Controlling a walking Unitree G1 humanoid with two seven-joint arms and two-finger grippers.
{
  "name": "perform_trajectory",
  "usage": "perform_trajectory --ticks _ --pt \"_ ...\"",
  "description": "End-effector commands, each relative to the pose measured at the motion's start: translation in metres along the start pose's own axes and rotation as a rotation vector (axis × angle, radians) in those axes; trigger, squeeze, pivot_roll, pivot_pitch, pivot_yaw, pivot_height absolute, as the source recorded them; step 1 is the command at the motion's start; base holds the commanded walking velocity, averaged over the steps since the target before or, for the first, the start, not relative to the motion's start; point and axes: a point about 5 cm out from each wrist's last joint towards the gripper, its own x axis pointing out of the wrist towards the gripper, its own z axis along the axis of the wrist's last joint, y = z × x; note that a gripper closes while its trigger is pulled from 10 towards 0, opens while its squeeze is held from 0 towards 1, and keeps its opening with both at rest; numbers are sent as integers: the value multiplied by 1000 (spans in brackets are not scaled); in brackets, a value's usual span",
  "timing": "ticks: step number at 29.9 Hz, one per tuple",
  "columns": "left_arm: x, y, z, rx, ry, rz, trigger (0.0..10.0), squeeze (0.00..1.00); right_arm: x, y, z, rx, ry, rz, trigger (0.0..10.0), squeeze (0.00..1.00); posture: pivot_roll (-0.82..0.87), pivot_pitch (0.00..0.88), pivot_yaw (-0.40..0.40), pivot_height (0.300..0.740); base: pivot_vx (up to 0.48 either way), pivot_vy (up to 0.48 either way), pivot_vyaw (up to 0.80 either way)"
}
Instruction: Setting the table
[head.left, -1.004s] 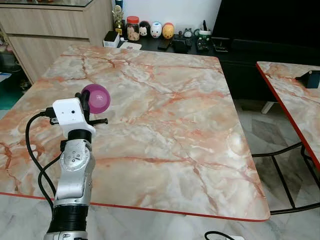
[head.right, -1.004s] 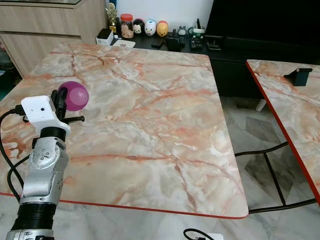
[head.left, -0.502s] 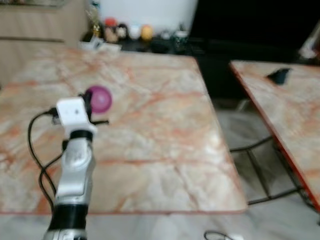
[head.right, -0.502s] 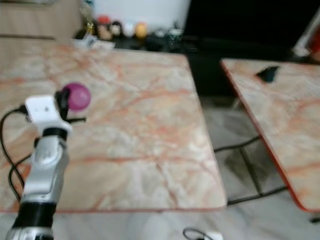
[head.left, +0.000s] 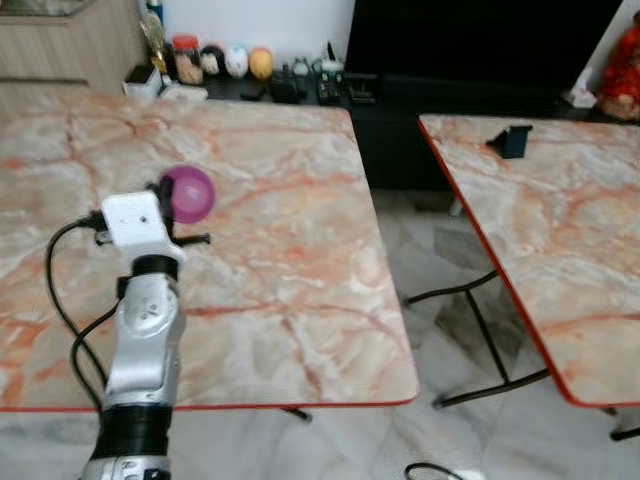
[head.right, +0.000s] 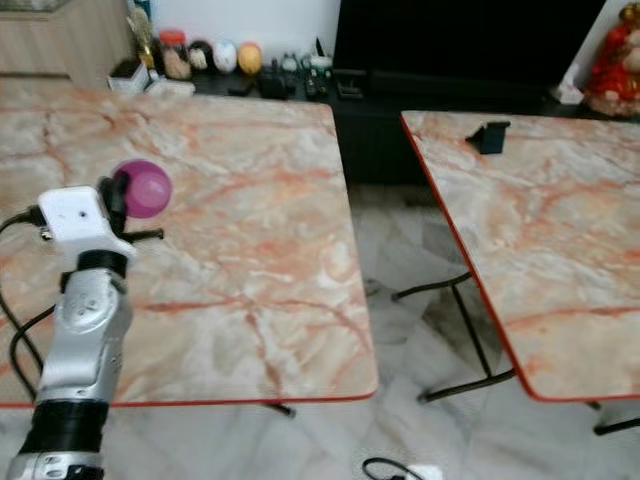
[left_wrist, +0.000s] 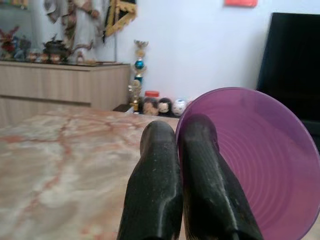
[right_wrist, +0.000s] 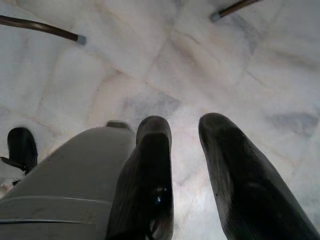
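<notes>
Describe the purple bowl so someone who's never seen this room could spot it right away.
Look over the left marble table, where the silver left arm reaches out. The left gripper pinches the rim of the bowl. It is the one purple thing above that table.

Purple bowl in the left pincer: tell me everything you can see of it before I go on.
The purple bowl is small, round and translucent, plastic by its look, with faint concentric rings inside. It is empty. The left pincer is shut on its rim, one finger inside the bowl and the other outside, so it is tipped on its side with the opening facing back toward the wrist. In the head views it sits above the near-left part of the marble-pattern table; it is held clear of the top.
</notes>
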Motion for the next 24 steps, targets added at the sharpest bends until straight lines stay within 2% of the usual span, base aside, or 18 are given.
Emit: perform_trajectory --ticks 1,5,24 --pt "0 -10 0 -18 -5 -26 10000 0 -1 -10 -3 -19 8 -20 10000 0 76 0 -77 740 0 -409 569" --pt "0 -11 0 -16 -4 -34 10000 0 -1 -9 -4 -13 8 -21 10000 0 77 0 -75 740 0 -409 730" --pt "1 -15 -2 -19 1 -56 10000 0 -2 -6 -7 -5 29 3 10000 0 84 0 -80 740 0 -407 0"
